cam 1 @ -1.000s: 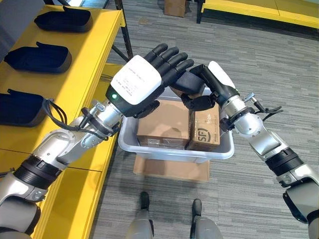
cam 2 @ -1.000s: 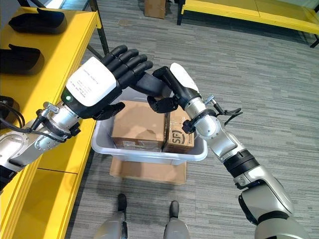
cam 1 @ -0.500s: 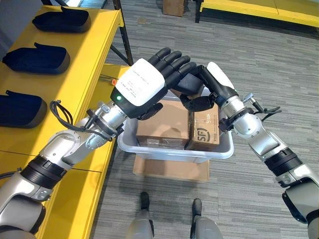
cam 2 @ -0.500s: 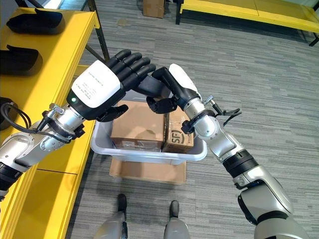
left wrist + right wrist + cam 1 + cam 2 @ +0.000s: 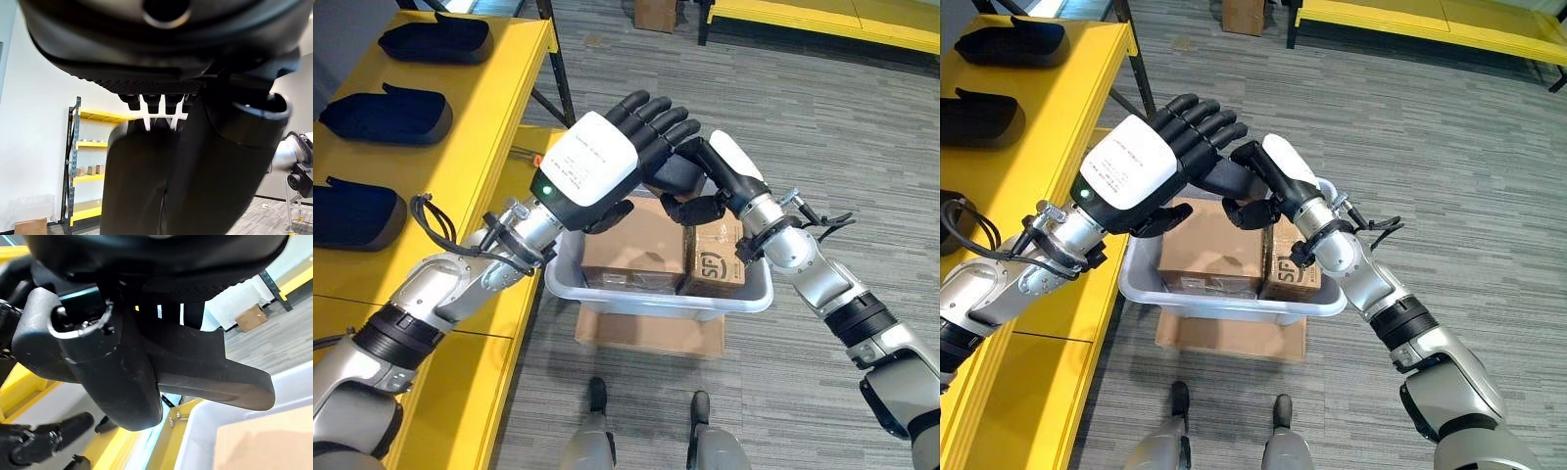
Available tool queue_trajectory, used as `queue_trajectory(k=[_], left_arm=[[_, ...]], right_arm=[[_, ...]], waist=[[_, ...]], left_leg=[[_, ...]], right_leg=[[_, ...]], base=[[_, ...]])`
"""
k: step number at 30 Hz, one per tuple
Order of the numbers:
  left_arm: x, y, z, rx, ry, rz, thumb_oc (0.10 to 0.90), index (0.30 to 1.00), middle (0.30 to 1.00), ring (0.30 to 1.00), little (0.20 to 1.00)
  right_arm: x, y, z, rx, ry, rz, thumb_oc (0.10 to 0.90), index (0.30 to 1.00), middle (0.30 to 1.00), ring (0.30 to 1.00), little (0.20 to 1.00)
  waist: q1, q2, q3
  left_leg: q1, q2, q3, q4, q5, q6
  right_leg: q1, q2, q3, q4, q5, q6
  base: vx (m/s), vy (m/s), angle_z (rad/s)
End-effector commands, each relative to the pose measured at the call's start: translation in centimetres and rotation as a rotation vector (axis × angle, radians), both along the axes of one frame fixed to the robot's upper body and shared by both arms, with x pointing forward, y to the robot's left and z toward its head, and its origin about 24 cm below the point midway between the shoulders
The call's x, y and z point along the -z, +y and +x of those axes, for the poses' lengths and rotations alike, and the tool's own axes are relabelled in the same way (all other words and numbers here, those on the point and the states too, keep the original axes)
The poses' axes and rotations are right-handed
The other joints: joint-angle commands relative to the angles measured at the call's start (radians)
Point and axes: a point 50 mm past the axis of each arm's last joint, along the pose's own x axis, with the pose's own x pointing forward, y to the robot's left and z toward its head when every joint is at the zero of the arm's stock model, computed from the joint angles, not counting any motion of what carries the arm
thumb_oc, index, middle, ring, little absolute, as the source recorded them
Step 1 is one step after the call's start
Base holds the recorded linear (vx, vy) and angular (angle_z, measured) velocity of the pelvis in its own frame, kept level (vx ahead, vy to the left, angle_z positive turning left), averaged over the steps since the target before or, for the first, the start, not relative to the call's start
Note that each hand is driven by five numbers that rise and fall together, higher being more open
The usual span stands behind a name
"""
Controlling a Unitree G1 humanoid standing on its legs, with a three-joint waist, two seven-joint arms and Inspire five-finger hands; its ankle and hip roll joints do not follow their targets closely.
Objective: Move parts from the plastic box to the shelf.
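Grey carpet floor (image 5: 822, 127) surrounds plastic box (image 5: 656, 294) beside yellow shelf (image 5: 480, 117).

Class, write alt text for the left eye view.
The right hand grasps a black part above a grey plastic box holding cardboard boxes. Three black parts lie on the yellow shelf at left.
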Motion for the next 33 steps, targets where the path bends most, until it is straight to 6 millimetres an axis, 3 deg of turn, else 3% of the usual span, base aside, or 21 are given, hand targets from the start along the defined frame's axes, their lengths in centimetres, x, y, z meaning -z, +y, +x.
queue_trajectory(k=[1, 33], left_arm=[[0.80, -0.96, 1.03, 0.030, 0.048, -0.128, 0.900, 1.000, 1.000, 1.000, 1.000], [1.56, -0.83, 1.26, 0.015, 0.089, -0.137, 0.900, 1.000, 1.000, 1.000, 1.000]], right_arm=[[-0.74, 2.42, -0.08, -0.088, -0.060, 0.089, 0.400, 0.300, 0.300, 0.300, 0.300], [-1.45, 1.90, 0.06, -0.051, -0.105, 0.101, 0.400, 0.300, 0.300, 0.300, 0.300]], waist=[[0.004, -0.006, -0.287], [0.002, -0.005, -0.290]], left_leg=[[0.176, 0.069, 0.018, -0.010, -0.209, -0.038], [0.180, 0.069, 0.019, -0.010, -0.211, -0.034]], right_leg=[[-0.038, -0.049, 0.065, 0.079, -0.015, 0.063], [-0.038, -0.046, 0.071, 0.081, -0.016, 0.062]], base=[[0.00, 0.000, 0.00], [0.00, 0.000, 0.00]])
